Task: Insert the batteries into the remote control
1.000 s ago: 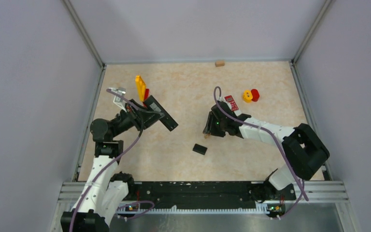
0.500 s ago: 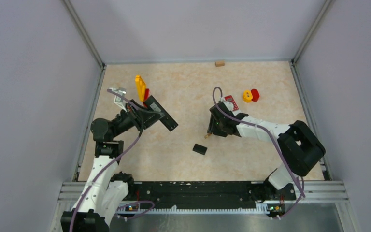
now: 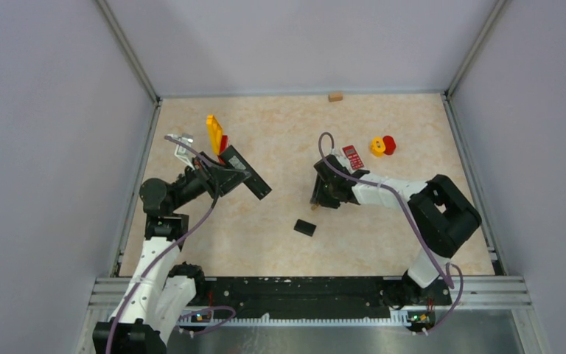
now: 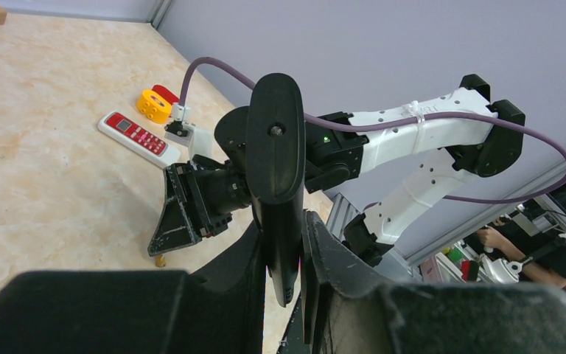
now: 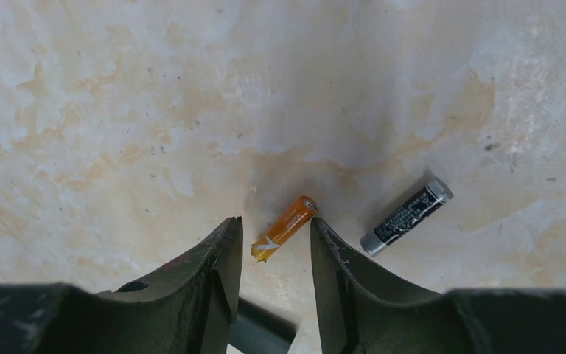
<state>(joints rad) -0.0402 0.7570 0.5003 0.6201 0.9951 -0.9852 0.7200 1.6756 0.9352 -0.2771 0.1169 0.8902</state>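
While the remote is clamped in the left gripper, the orange battery on the table is straddled by the parted right gripper; pick-up stage is judged in position to grasp, and closure across its body is called for next.

The whole table is taken in from high above and behind the arm bases, the right arm is faced across it from the left wrist past a black remote close to the lens, and an orange battery, shared with both views, is framed closely downward from the right wrist.
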